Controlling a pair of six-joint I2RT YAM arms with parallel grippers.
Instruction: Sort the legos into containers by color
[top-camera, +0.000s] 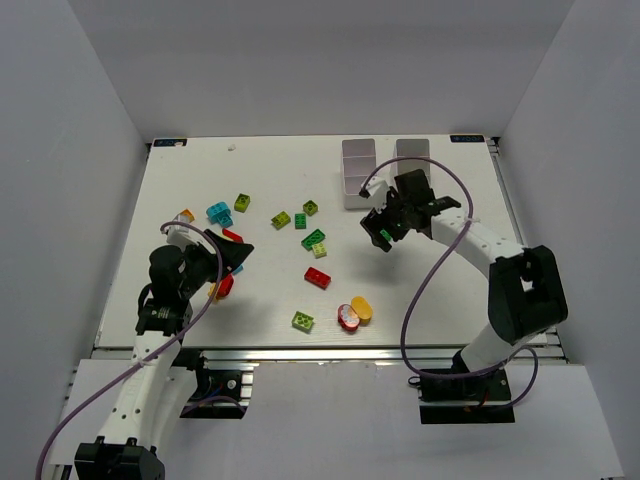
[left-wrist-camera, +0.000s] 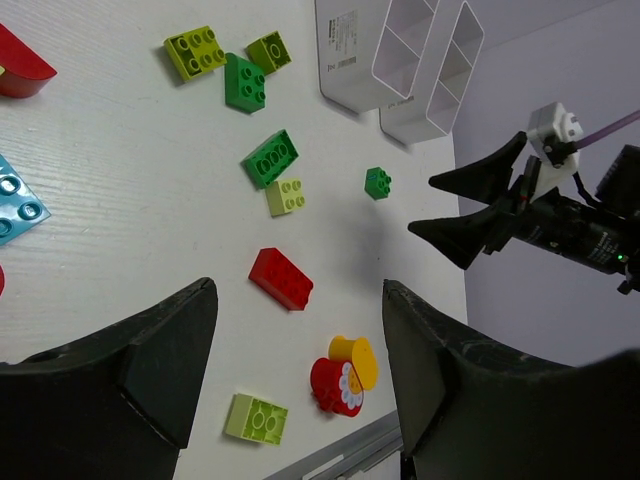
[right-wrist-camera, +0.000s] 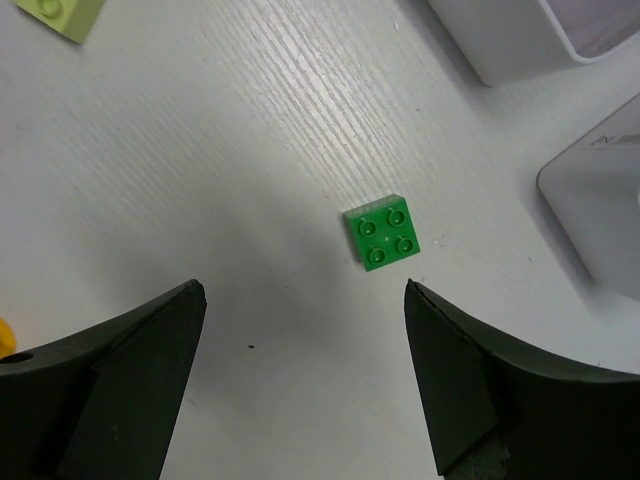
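- Containers (top-camera: 357, 172): two white divided bins, side by side.
- Legos (top-camera: 317, 277): red, orange, yellow, cyan, lime, green; scattered loose.
- Green four-stud brick (right-wrist-camera: 383, 232): flat, studs up, near containers.

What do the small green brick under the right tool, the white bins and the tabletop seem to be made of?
Green brick: moulded hard plastic, smooth, slightly glossy, four round studs. White bins: probably thin rigid plastic, satin, rounded moulded rims. Tabletop: white with fine straight grain lines, perhaps painted or laminated wood; unsure.
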